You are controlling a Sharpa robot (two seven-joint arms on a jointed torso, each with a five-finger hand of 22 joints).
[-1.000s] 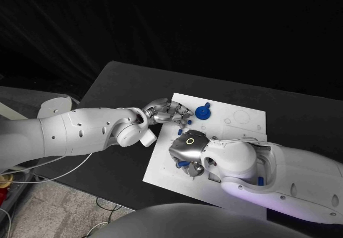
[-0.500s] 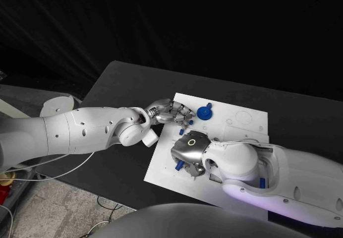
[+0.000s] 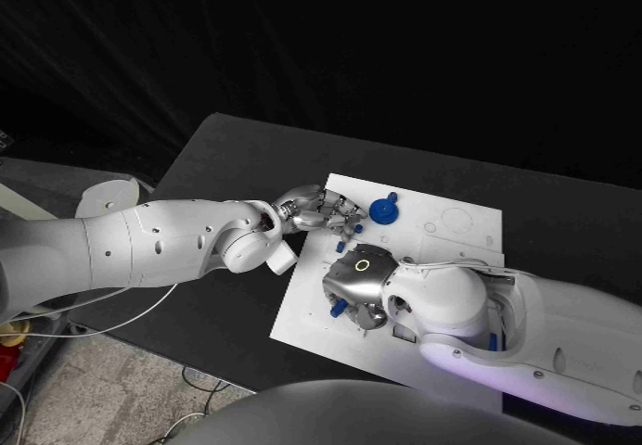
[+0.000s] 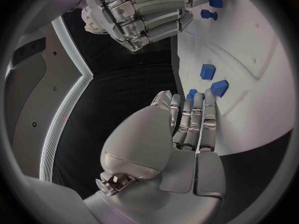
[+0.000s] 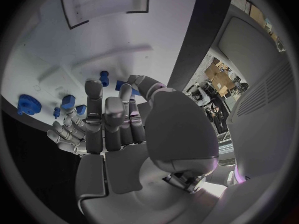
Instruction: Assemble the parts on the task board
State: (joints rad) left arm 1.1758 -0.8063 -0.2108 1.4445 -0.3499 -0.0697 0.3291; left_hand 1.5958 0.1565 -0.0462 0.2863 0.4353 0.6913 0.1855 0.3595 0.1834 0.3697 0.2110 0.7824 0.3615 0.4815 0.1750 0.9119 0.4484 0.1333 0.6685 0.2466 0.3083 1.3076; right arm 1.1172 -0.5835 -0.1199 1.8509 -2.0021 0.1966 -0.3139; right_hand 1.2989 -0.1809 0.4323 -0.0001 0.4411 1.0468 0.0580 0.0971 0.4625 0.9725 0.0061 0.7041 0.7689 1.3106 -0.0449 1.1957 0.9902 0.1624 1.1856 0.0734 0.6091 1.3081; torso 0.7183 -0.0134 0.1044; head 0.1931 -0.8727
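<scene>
The white task board (image 3: 442, 243) lies in the middle of the black table. My left hand (image 3: 321, 211) rests flat on the board's far left edge, fingers straight and close together, holding nothing; its fingertips (image 4: 198, 100) touch a small blue part (image 4: 192, 92). Two blue blocks (image 4: 207, 71) (image 4: 219, 87) lie just beyond. A round blue gear part (image 3: 384, 211) sits to the right of that hand. My right hand (image 3: 359, 289) hovers over the board's left half, fingers curled, with a small blue part (image 5: 120, 84) (image 3: 340, 311) pinched at its fingertips. A blue peg (image 5: 104, 77) stands beside it.
Small blue pieces (image 3: 351, 228) lie between the two hands. A rectangular recess (image 5: 106, 0) is on the board past the right hand. Another blue part (image 3: 494, 341) shows under my right forearm. Black table (image 3: 227, 158) surrounds the board.
My right hand has shifted slightly to the right, and the small blue part moved with it. My left hand has stayed where it was.
</scene>
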